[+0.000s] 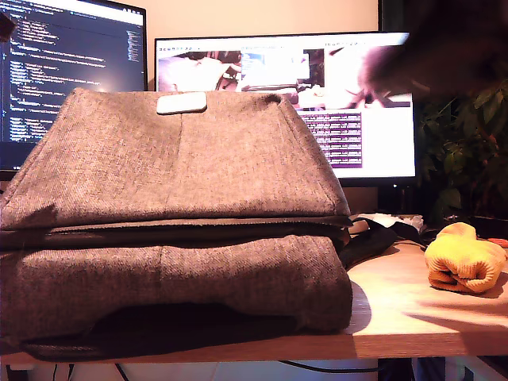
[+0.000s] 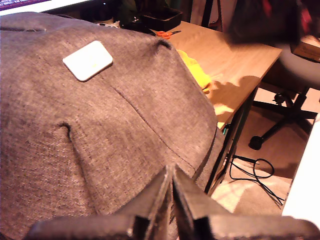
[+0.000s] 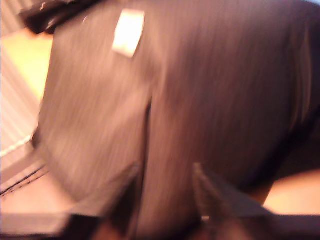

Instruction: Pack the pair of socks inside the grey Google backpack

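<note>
The grey Google backpack (image 1: 175, 206) lies across the wooden table (image 1: 397, 317), filling the middle and the exterior view's left, its pale tag (image 1: 181, 102) near the top. The pair of socks (image 1: 463, 259), a yellow-orange rolled ball, rests on the table at the exterior view's right, apart from the bag. My first gripper (image 2: 172, 172) is shut with nothing in it, hovering over the backpack (image 2: 100, 125); the socks (image 2: 197, 70) peek out beyond the bag. My second gripper (image 3: 165, 180) is open and empty above the backpack (image 3: 200, 90), in a blurred picture. A blurred dark arm (image 1: 429, 55) hangs at the exterior view's upper right.
Two lit monitors (image 1: 357, 103) stand behind the bag, and a plant (image 1: 468, 143) fills the exterior view's right. Black straps (image 1: 381, 238) trail from the bag toward the socks. Orange scissors (image 2: 165, 34) lie by a black tray (image 2: 160, 17). An office chair base (image 2: 285, 115) and cables (image 2: 255, 170) sit on the floor.
</note>
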`<state>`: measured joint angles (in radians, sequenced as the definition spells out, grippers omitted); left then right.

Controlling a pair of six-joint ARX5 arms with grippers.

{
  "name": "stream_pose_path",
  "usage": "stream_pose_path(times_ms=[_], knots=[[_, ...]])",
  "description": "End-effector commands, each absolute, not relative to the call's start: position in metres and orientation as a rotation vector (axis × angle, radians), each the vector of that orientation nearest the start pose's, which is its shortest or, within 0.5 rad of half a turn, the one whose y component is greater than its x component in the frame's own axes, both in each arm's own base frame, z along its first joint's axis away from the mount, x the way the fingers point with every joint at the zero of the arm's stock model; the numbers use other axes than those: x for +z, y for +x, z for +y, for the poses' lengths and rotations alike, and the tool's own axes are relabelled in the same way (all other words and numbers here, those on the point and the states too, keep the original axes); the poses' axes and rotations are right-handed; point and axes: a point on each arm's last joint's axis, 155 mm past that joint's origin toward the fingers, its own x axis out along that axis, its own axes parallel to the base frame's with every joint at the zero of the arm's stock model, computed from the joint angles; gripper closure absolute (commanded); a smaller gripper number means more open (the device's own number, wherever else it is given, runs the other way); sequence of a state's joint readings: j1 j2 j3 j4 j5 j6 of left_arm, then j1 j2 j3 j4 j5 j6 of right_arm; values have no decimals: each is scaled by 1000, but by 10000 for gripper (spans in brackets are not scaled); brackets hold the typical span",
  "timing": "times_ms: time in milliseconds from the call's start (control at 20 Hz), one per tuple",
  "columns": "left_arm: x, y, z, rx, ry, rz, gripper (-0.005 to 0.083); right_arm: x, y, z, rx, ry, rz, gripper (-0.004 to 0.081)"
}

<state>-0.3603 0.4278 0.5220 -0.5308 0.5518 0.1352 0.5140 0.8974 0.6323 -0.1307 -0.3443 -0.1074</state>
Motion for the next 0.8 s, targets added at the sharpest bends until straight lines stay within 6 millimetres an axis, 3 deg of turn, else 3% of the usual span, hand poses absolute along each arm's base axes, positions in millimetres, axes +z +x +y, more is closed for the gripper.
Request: stream_pose_path(times_ms=[0, 150, 250, 400, 600, 650, 750], knots=[[197, 174, -169, -927, 85, 393, 797, 226, 268, 227, 872, -144, 334, 199], [197, 175, -168, -921, 87, 393, 797, 231, 282, 248, 904, -150, 367, 199], [197, 175, -168, -921, 87, 393, 797, 223, 284, 264, 949, -153, 426, 199], [197, 175, -168, -917, 88, 394, 797, 206, 290, 275, 959, -170, 496, 200], [197, 175, -168, -917, 88, 393, 797, 170, 299, 271, 912, -226, 594, 214], [197, 175, -168, -917, 88, 393, 797, 164, 300, 271, 912, -229, 609, 258], [197, 175, -168, -919, 88, 395, 797, 159, 298, 275, 930, -223, 624, 500]])
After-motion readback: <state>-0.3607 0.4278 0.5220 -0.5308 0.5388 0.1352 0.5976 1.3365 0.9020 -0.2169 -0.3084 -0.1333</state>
